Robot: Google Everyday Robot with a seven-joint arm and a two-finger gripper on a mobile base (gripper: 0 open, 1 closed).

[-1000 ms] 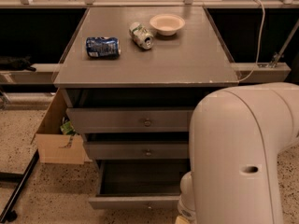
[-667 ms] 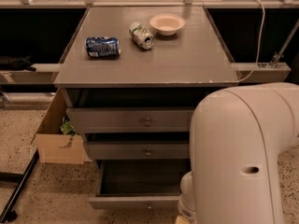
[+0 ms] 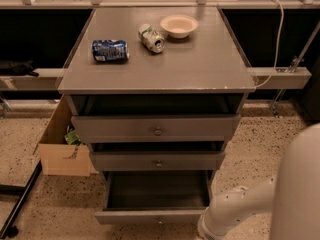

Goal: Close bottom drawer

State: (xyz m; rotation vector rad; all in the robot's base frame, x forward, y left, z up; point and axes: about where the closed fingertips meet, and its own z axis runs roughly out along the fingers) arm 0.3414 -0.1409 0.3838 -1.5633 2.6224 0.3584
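The bottom drawer (image 3: 150, 216) is the lowest of three grey drawers. It stands pulled far out, its dark empty inside (image 3: 158, 189) showing, with a small knob on its narrow front panel. My white arm (image 3: 235, 208) reaches in from the lower right. Its end runs down past the frame's bottom edge, just right of the drawer's front corner. The gripper itself is partly out of view.
The top drawer (image 3: 156, 128) and middle drawer (image 3: 158, 160) stick out a little. On the cabinet top (image 3: 200, 64) lie a blue can (image 3: 110, 50), a crushed green can (image 3: 151, 37) and a white bowl (image 3: 179, 26). A cardboard box (image 3: 62, 146) stands on the floor at the left.
My arm has swung right, uncovering the right side of the drawers. The bottom drawer is as far out as before.
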